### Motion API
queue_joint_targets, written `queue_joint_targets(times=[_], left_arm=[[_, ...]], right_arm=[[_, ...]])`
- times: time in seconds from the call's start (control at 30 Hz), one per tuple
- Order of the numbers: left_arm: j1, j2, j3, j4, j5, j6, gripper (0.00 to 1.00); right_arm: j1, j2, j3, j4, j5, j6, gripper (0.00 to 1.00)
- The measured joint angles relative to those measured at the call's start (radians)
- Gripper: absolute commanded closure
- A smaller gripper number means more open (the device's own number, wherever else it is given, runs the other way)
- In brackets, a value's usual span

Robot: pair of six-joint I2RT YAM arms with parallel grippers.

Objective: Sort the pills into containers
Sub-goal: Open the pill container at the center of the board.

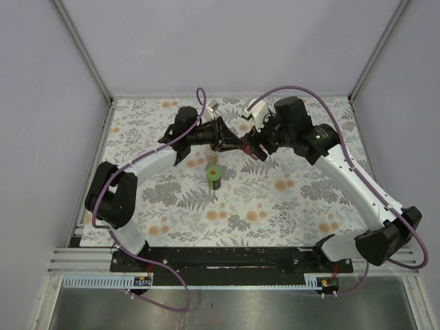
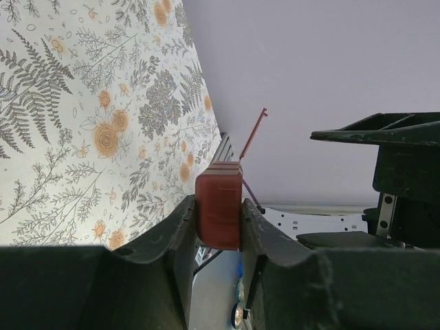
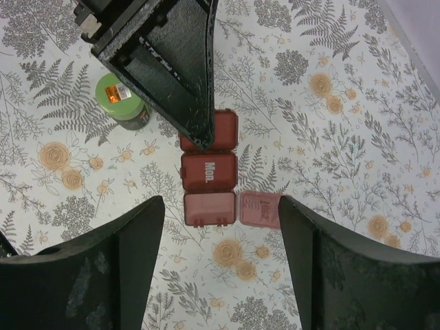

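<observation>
The dark-red pill box [image 3: 208,172] is a row of compartments held above the floral cloth. My left gripper [image 2: 218,205] is shut on one end of it [image 2: 218,220]. The end compartment [image 3: 210,209] stands open and looks empty, its lid [image 3: 260,209] folded out flat to the side. In the left wrist view that lid [image 2: 254,135] sticks up thin. My right gripper [image 3: 220,210] hovers over the open compartment, jaws wide apart and holding nothing. From above, both grippers [image 1: 227,137] [image 1: 256,148] meet at the box [image 1: 245,147]. No pills show in any view.
A green bottle [image 1: 214,177] [image 3: 121,100] stands upright on the cloth just in front of the left gripper. The left gripper's black finger [image 3: 172,69] crosses over the far end of the box. Grey walls enclose the table on three sides.
</observation>
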Motion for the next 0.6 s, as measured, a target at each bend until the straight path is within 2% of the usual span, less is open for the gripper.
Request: queue_joint_targets(times=[0.27, 0.6], left_arm=[[-0.002, 0.000, 0.002, -0.007, 0.000, 0.004, 1.00], [-0.002, 0.000, 0.002, -0.005, 0.000, -0.002, 1.00]], right_arm=[[0.012, 0.107, 0.069, -0.030, 0.004, -0.021, 0.27], [0.025, 0.132, 0.069, -0.041, 0.004, -0.024, 0.31]])
